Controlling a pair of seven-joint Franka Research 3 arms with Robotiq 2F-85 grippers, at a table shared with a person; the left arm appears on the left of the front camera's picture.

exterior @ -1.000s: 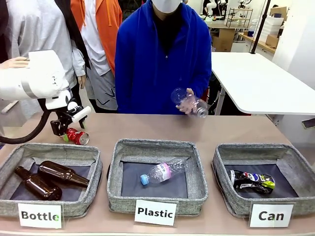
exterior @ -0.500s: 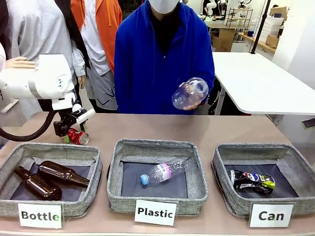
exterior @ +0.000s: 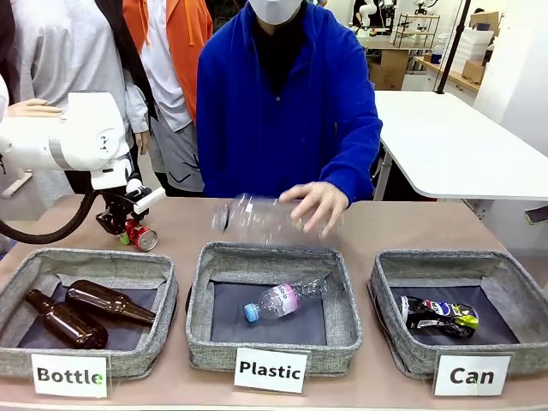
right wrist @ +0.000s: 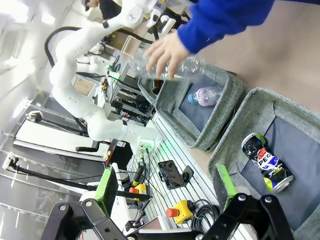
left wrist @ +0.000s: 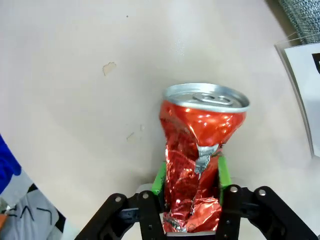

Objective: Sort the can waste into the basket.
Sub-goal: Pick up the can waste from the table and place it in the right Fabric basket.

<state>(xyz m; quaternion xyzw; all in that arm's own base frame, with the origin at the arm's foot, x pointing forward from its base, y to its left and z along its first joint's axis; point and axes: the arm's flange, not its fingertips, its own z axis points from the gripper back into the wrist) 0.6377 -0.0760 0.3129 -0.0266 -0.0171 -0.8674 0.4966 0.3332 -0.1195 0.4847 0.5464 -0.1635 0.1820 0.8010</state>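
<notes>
1. The red can (left wrist: 202,125), on the bench (left wrist: 75,100), is pinched between the left gripper's (left wrist: 191,172) jaws.
2. The right gripper's (right wrist: 166,182) jaws are spread wide, with nothing held.
3. The black can (exterior: 438,315) is seen lying in the "Can" basket (exterior: 505,265).

1. Left claw (exterior: 127,229), pads against a crushed red metal can (left wrist: 200,130), sits on the beige counter (exterior: 411,227) just behind the grey woven "Bottle" basket (exterior: 94,261).
2. Rightward, a person's hand (exterior: 315,205) and a blurred clear plastic bottle (exterior: 257,218) hang low over the grey "Plastic" basket's (exterior: 274,254) far rim, blocking the middle.
3. Beyond them the counter strip lies bare.
4. The grey "Can" basket (exterior: 454,259) has bare lining right of a dented black can (exterior: 438,315).
</notes>
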